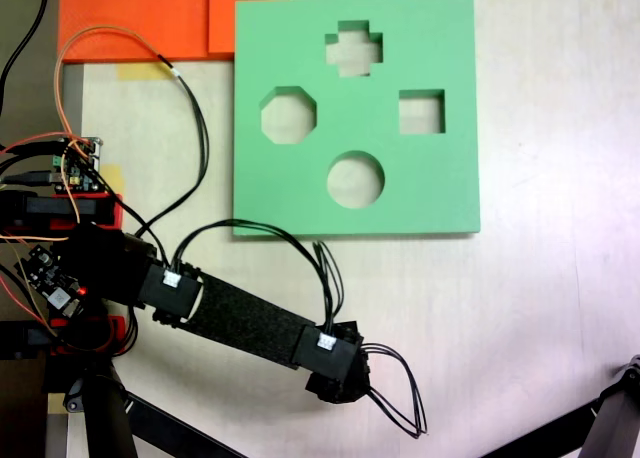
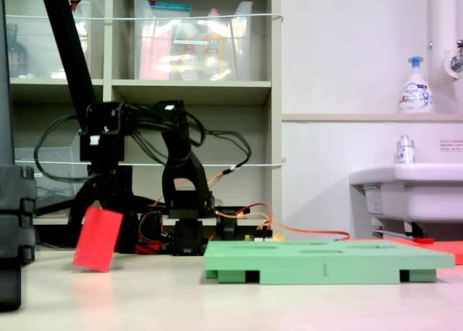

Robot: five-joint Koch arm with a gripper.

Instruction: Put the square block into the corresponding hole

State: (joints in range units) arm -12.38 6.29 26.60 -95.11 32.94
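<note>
In the first exterior view, the green foam board [image 1: 450,183] lay flat on the pale tabletop [image 1: 545,308], in the far middle of the scene. It had four cutouts. The square hole [image 1: 421,112] was on the first exterior view's right. The cross-shaped cutout [image 1: 353,48] was at the far side, the octagonal cutout [image 1: 288,115] on the left and the round cutout [image 1: 355,179] nearest to the arm. All four cutouts were empty.

The black arm [image 1: 245,323] reached from its base at the first exterior view's left toward the near middle. Its end effector [image 1: 338,376] was over the bare tabletop, near of the board and well apart from the square hole. The square block was hidden in this view.

In the second exterior view, the square block [image 2: 98,238] was at the left, tilted on one corner, right under the dark end effector [image 2: 108,201]. It was well apart from the green foam board [image 2: 325,262]. I could not tell whether the fingers were pinching the block or were spread, because they were dark against a dark background. Whether the lower corner of the block touched the tabletop was also not clear.

An orange sheet [image 1: 130,13] lay beside the far left corner of the board.
</note>
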